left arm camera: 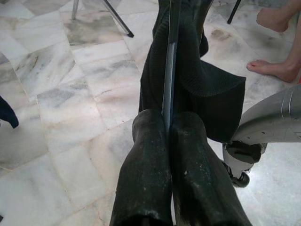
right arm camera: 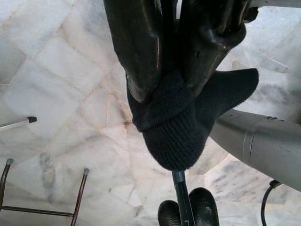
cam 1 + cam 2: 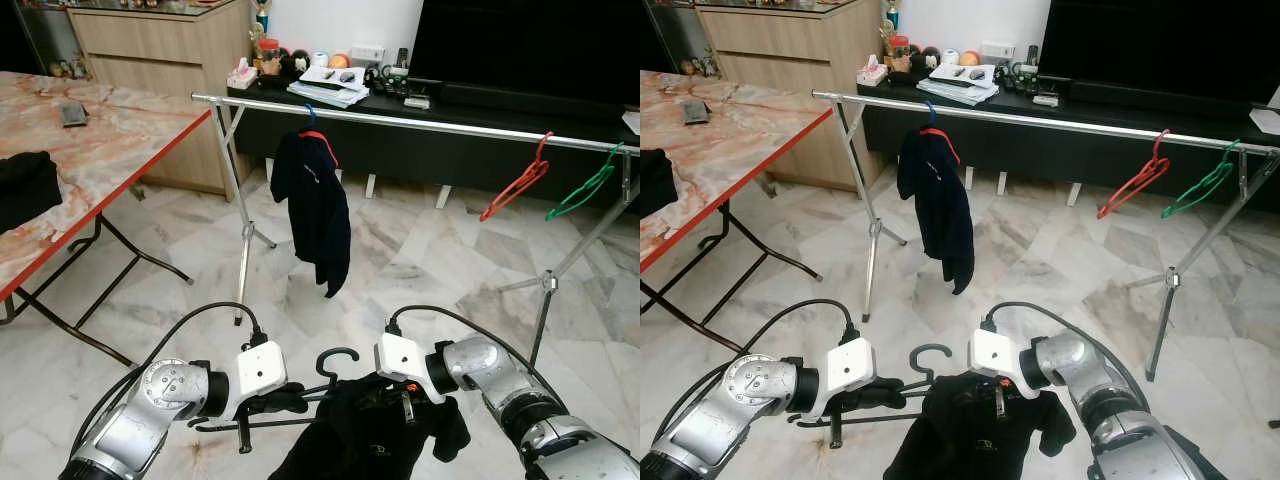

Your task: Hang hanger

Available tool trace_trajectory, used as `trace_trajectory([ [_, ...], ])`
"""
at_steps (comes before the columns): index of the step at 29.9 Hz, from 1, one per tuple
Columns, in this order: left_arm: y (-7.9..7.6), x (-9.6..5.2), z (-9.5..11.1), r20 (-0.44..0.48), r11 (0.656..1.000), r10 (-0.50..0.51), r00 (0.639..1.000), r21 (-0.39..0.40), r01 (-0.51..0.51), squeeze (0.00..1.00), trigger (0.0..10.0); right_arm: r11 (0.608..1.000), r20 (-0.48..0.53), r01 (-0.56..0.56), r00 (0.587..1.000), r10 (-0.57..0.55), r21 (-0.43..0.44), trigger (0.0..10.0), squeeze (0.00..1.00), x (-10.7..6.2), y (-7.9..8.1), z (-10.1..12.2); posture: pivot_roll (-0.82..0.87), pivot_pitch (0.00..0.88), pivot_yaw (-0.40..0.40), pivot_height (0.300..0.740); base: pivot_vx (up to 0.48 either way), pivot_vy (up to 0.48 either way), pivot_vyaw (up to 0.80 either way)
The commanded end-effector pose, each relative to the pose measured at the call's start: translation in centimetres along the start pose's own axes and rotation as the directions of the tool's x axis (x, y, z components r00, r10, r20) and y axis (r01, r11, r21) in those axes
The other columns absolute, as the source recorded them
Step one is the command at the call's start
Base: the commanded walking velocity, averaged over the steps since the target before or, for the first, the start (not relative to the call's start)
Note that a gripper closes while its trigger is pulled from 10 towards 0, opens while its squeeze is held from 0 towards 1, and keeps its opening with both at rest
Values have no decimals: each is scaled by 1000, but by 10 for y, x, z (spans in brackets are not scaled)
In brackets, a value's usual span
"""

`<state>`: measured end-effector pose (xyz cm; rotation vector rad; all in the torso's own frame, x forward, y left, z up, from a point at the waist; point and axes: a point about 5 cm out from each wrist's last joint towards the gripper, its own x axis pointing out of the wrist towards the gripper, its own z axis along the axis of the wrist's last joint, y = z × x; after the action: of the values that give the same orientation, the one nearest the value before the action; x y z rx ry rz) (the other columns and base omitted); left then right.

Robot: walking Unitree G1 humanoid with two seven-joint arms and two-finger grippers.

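Black hanger (image 3: 335,358) clamped between left tool (image 3: 285,400) and, seemingly, right tool (image 3: 405,400).

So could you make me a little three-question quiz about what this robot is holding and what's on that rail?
1. True or false: the left gripper has its fingers shut on the black hanger.
2. How many hangers on the clothes rail hang bare? A) one B) two C) three
3. Fill in: the right gripper grips the black ____ draped on the hanger.

Key:
1. True; the hanger's bar runs between the shut fingers.
2. B; the red hanger and the green hanger. A third hanger carries the dark shirt.
3. Garment; it looks knitted in the right wrist view.
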<state>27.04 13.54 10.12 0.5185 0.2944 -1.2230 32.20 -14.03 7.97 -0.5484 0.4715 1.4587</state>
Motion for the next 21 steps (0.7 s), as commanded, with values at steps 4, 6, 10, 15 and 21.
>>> trace_trajectory([
  [4,10,-1,16,44,997,21,999,67,-24,0,10000,999,17,-24,1000,23,27,0,0,7,6,-4,120,54,-63,740,0,0,0],
  [6,10,-1,16,42,997,21,999,69,-24,0,10000,999,20,-27,999,26,32,0,0,8,7,-4,120,54,-63,740,0,0,0],
  [10,10,-1,15,33,997,24,999,72,-26,0,10000,998,20,-37,999,36,43,0,0,9,10,-7,121,58,-64,740,0,0,0],
  [15,11,-2,13,23,997,25,999,72,-27,0,10000,998,14,-40,999,39,46,0,0,10,11,-9,120,60,-63,740,0,0,0],
  [21,11,-1,12,17,997,26,1000,73,-27,0,10000,998,9,-41,999,40,46,0,0,10,12,-9,119,57,-62,740,0,0,0],
])
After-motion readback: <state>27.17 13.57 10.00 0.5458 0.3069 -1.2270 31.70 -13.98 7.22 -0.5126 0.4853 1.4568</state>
